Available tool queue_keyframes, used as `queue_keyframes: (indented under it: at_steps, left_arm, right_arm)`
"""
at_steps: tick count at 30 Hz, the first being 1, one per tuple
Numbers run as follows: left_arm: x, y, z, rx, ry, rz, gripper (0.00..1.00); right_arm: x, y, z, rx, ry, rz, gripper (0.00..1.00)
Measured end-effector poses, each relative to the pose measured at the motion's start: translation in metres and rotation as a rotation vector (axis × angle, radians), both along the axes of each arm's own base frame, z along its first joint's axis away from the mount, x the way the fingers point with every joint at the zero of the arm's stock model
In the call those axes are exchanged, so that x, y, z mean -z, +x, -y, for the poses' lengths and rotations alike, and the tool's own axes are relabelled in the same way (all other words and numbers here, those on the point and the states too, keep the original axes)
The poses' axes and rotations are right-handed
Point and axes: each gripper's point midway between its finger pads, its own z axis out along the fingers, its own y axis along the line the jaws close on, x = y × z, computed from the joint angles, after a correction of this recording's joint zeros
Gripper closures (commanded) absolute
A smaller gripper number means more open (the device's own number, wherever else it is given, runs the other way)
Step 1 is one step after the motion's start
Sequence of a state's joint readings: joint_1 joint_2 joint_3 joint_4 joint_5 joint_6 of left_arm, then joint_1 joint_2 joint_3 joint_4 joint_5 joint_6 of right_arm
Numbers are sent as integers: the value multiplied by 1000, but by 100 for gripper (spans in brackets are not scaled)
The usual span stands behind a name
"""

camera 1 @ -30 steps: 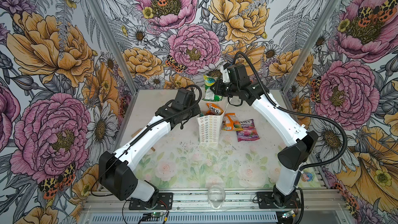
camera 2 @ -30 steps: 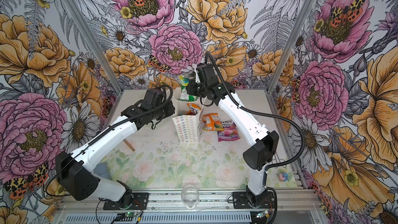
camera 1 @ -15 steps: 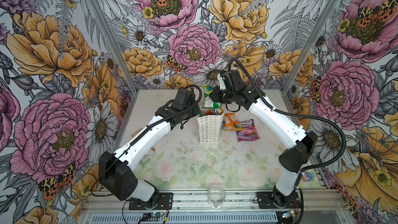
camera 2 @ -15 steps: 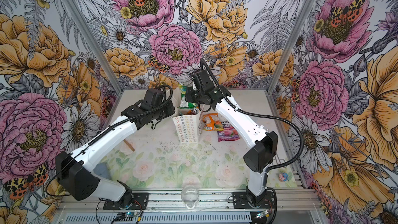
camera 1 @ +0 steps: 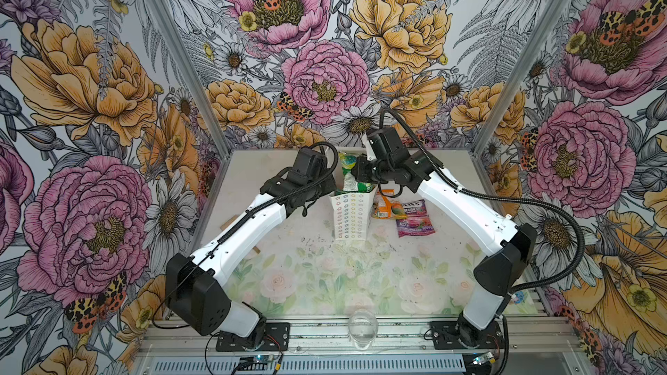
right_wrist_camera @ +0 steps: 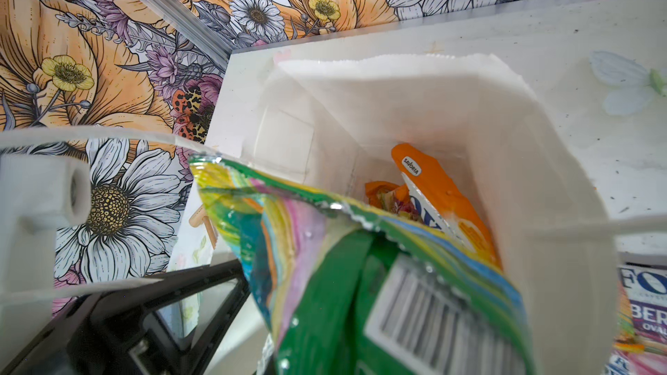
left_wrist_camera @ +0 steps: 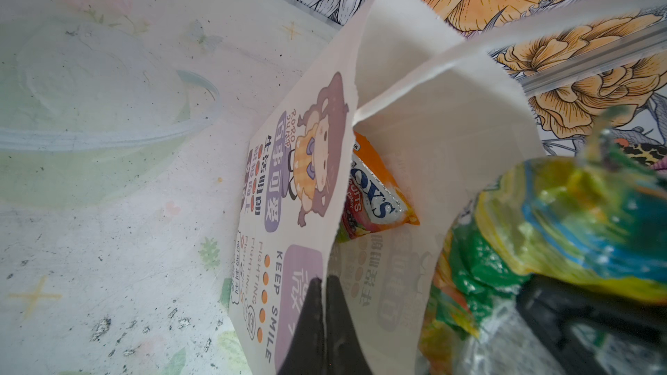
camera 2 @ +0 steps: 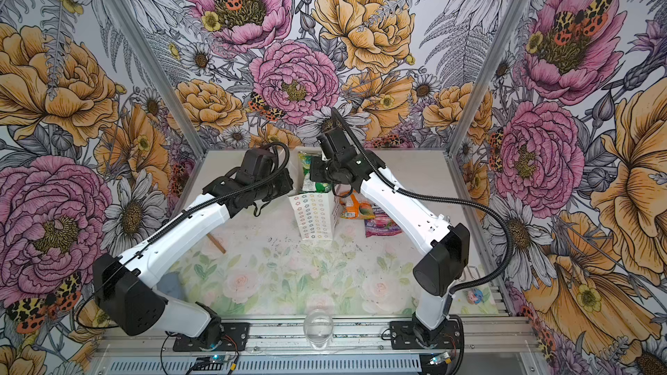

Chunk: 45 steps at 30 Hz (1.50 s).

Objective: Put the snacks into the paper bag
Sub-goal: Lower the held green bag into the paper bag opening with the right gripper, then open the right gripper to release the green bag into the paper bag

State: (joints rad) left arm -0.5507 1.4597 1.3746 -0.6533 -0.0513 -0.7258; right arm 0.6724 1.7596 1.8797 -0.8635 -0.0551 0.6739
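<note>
The paper bag (camera 1: 349, 218) stands upright at the far middle of the surface (camera 1: 325, 283) with its mouth open. I judge it thin and light, easy to tip or crease and stiff only along its folds. The left fingers (left_wrist_camera: 315, 312) are pressed together on its left wall near the rim, one inside and one outside. That grip steadies the bag and holds the mouth wide.

The green packet (camera 1: 352, 169) hangs at that mouth, clamped from its right side by the right fingers (camera 1: 360, 176). I cannot tell whether its lower end has passed the rim. It is glossy, crinkly film, so probably light, floppy and slippery. A flat sealed edge looks the surest place to pinch, since the puffy belly might slide.

An orange packet (right_wrist_camera: 433, 189) already lies deep inside the bag, with room left beside it. A second orange packet (camera 1: 388, 207) rests just right of the bag, touching a purple packet (camera 1: 415, 218); the right arm passes above both.

A thin cord handle (right_wrist_camera: 631, 227) crosses near the mouth and could snag the film. A wooden stick (camera 2: 216, 243) on the left and a clear glass (camera 1: 362, 326) at the near edge lie well apart.
</note>
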Motion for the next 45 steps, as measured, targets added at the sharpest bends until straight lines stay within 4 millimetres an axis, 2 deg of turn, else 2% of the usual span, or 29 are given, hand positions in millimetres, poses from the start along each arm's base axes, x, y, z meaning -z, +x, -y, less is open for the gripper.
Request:
queue_keyframes:
  at_steps: [12,16,24,32,38,45]
  left_arm:
    - [0,-1,1,3,-1,1,100]
    - [0,-1,1,4,-1,1,100]
    - [0,-1,1,4,-1,1,100]
    - [0,-2,3,8,-1,0,100]
    - [0,-2,4,9,-1,0,100]
    - [-1,-2,4,10,-3,3,100]
  right_arm:
    - [13,-11,-4,0,-10,-34,91]
    - [13,-11,-4,9,-4,-41,82]
    - [25,-16,-3,23,-9,-72,75]
    - [17,-18,-1,26,4,-63,67]
    - [8,-20,1,26,19,-46,66]
    - [7,-20,1,26,19,-45,65]
